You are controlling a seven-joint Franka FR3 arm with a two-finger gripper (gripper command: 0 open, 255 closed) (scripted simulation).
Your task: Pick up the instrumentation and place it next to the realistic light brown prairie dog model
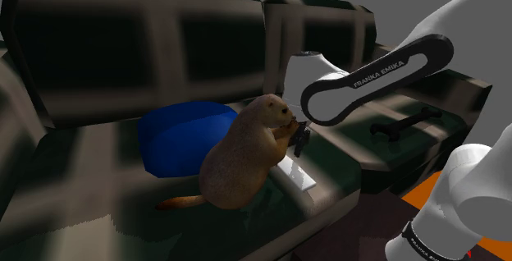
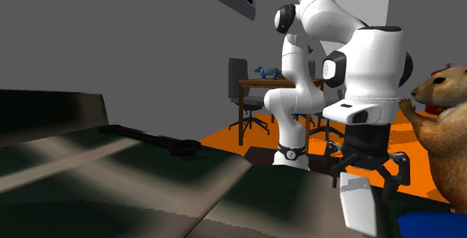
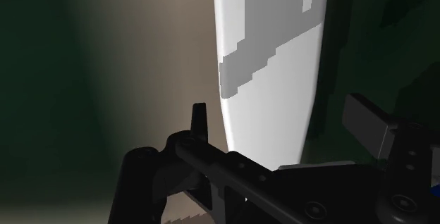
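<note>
The instrumentation is a flat white slab [image 1: 297, 174] lying on the dark sofa seat [image 1: 98, 177], right beside the light brown prairie dog [image 1: 246, 157]. My gripper [image 1: 300, 141] hangs just above the slab's far end, close to the animal's front paws. In the second exterior view the gripper [image 2: 370, 174] has its fingers spread wide, and the white slab [image 2: 356, 205] sits below them untouched, with the prairie dog [image 2: 447, 132] at that view's right. In the wrist view the slab [image 3: 271, 67] stretches away from the open gripper [image 3: 268, 182].
A blue cushion [image 1: 182, 136] lies behind the prairie dog. A black wrench-like tool [image 1: 405, 125] rests on the neighbouring seat cushion, also seen as the black tool [image 2: 150, 139]. The sofa back [image 1: 148, 46] rises behind. A table and chair [image 2: 251, 98] stand beyond on the orange floor.
</note>
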